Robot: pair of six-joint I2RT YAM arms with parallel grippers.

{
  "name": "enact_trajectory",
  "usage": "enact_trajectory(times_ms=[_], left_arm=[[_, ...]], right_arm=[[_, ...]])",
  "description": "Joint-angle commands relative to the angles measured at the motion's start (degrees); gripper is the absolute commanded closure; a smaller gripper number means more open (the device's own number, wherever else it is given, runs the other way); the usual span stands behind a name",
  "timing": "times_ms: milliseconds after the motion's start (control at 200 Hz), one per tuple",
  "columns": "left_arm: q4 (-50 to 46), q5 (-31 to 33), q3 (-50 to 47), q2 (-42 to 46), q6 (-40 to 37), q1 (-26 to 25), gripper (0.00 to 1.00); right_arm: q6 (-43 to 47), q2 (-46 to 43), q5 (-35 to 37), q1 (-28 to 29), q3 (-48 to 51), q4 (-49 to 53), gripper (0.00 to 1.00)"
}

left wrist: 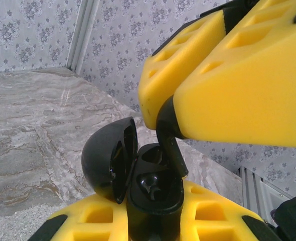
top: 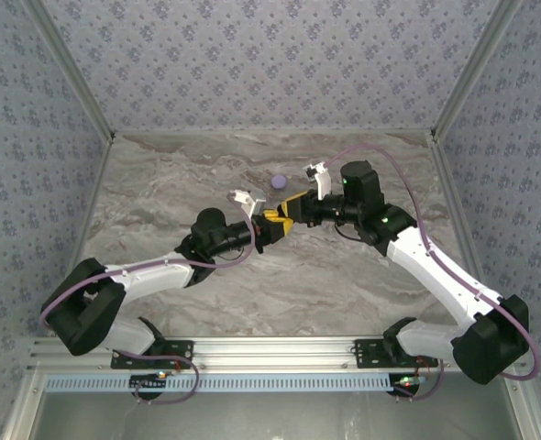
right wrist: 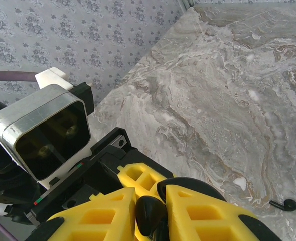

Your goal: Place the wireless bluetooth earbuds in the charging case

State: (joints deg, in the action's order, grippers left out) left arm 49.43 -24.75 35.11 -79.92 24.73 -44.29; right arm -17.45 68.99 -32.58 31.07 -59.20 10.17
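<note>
The left jaws are clamped on the black charging case (left wrist: 153, 201), lid (left wrist: 108, 160) swung back, held up off the bench (left wrist: 27, 125), while the right jaws, nearly closed, pinch a black earbud (left wrist: 169, 135) directly above it, stem pointing down, tip at the case's rim.

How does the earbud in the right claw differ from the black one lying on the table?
Grip: the held earbud is pinched in the right claw; the loose earbud is ungripped. Pose: held earbud upright, stem down at the open charging case; loose earbud flat on the marble table. Both black, stemmed.
</note>
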Motion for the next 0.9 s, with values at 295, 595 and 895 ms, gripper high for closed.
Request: enact_trajectory(times_ms=[295,595,895], left_arm=[[0.8,-1.2,2.5,1.7,0.2,-0.5,0.9],[0.6,0.1,2.7,2.1,1.3,-0.5,0.9],[0.7,0.2,2.8,2.2,2.0,-0.4,0.9]], right_arm=[[1.2,-0.5,0.7,0.4,-1.4,0.3,0.77],[1.6,-0.6,0.0,0.7,-0.2,0.9,0.78],[1.3,-1.1,1.3,1.0,0.7,0.1,0.79]])
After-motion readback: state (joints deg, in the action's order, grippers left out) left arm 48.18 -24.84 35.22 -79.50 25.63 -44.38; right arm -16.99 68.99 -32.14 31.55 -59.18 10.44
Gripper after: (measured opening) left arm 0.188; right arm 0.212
